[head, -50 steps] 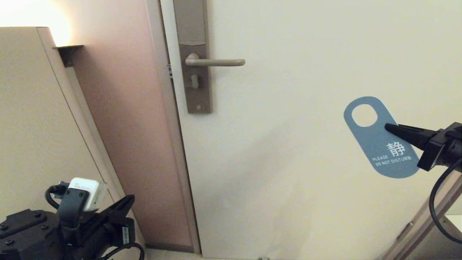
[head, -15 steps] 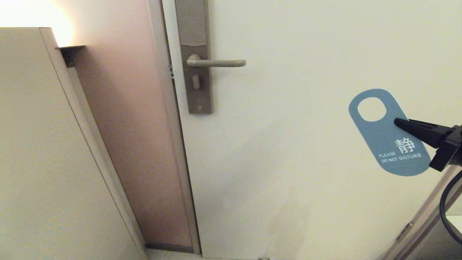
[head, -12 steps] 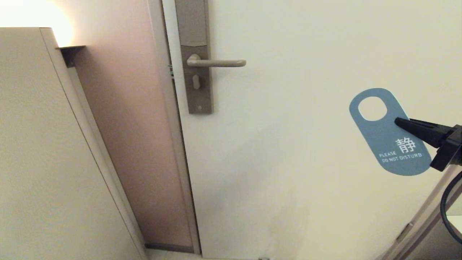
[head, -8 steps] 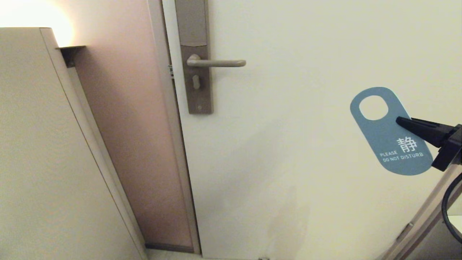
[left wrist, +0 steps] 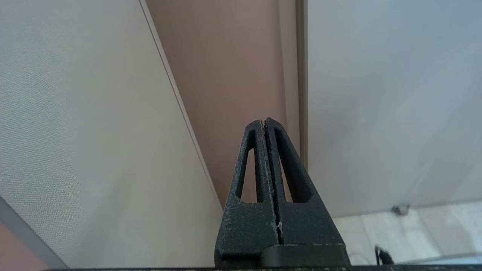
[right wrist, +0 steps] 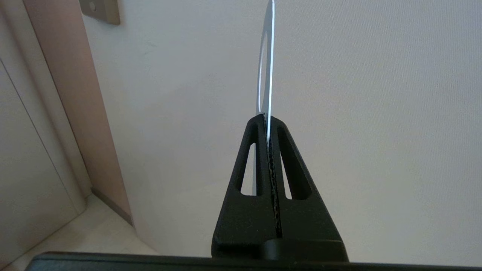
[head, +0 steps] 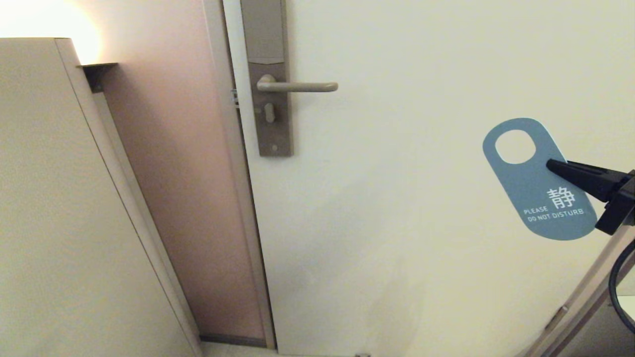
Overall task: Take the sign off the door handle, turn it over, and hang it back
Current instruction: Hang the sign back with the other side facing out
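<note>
The sign (head: 531,188) hangs free at the far right of the head view, blue face with white text toward me, its round hole uppermost. My right gripper (head: 549,165) is shut on its right edge just below the hole. In the right wrist view the sign (right wrist: 268,64) shows edge-on, rising out of the right gripper (right wrist: 266,117). The door handle (head: 296,87) is bare, a beige lever on a brown-grey plate (head: 270,109), far to the upper left of the sign. My left gripper (left wrist: 263,121) is shut on nothing, low down, facing the door frame; it is out of the head view.
The cream door (head: 412,233) fills the middle. A brown frame strip (head: 183,198) and a beige wall panel (head: 59,223) stand to its left. A second frame edge (head: 580,302) slants at the lower right, with a black cable (head: 615,292) beside it.
The right gripper has carried the sign slightly up and to the right. The left arm, low in the head view 3.3 s ago, is no longer in that view.
</note>
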You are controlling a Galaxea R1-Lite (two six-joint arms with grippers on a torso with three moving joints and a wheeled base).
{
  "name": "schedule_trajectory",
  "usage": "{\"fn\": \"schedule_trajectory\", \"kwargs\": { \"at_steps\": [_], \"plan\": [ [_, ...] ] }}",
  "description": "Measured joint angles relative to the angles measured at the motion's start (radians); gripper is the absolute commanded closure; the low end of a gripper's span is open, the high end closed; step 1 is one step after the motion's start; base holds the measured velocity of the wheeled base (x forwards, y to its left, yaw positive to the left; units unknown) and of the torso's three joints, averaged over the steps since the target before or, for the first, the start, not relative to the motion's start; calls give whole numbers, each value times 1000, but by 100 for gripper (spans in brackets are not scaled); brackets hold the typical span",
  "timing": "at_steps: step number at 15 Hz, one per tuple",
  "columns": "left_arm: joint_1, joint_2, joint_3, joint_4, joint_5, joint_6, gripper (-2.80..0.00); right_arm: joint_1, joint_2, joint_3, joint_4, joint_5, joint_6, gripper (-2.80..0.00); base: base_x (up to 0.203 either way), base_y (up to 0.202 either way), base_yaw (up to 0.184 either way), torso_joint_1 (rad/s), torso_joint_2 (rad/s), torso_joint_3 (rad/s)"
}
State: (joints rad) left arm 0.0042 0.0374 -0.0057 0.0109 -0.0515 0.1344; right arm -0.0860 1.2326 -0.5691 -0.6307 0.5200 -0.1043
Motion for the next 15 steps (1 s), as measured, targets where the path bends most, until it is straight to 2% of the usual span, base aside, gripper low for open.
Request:
{"fn": "schedule_trajectory", "kwargs": {
  "at_steps": [4,15],
  "plan": [
    [-1,-32,3,1,1,-23,0,0,0,4,1,-3,8,0,0,0,0,0,0,0],
    [-1,-37,3,1,1,-28,0,-1,-4,52,0,-4,9,0,0,0,0,0,0,0]
  ]
}}
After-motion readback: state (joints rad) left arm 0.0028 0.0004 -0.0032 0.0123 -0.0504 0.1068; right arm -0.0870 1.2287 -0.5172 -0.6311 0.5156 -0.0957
